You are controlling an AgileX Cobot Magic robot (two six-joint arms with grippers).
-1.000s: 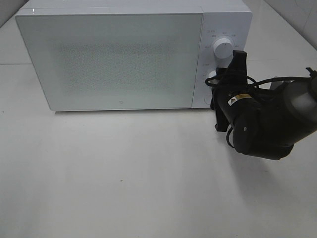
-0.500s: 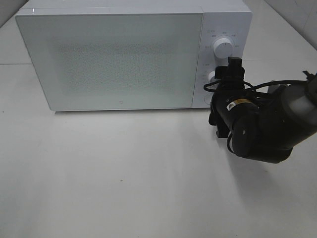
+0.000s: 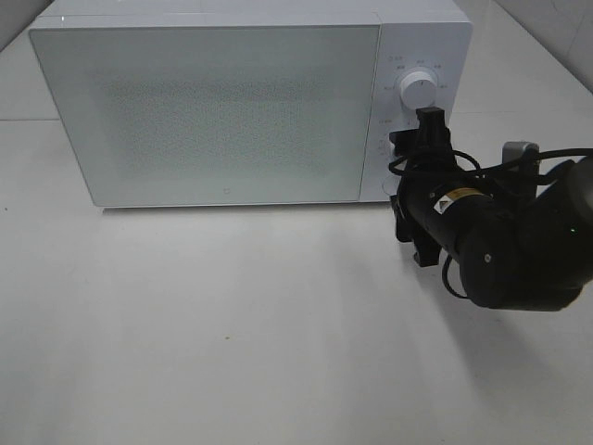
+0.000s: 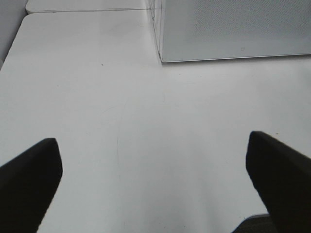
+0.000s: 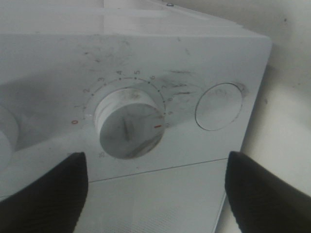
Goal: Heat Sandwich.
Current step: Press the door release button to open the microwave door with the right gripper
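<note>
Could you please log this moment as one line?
white box-shaped microwave: door closed | right claw: open, facing numbered round white dial | left claw: open

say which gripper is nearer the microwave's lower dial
Right. The right gripper faces the lower dial up close; the left gripper hangs over the table, far from the microwave.

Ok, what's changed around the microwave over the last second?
In the high view the right pincer shifted a little to the left across the front of the microwave, while the arm behind it swung slightly right. The pincer now stands open, with a finger on either side of the lower dial, and does not touch it. The microwave stayed put and shut.
</note>
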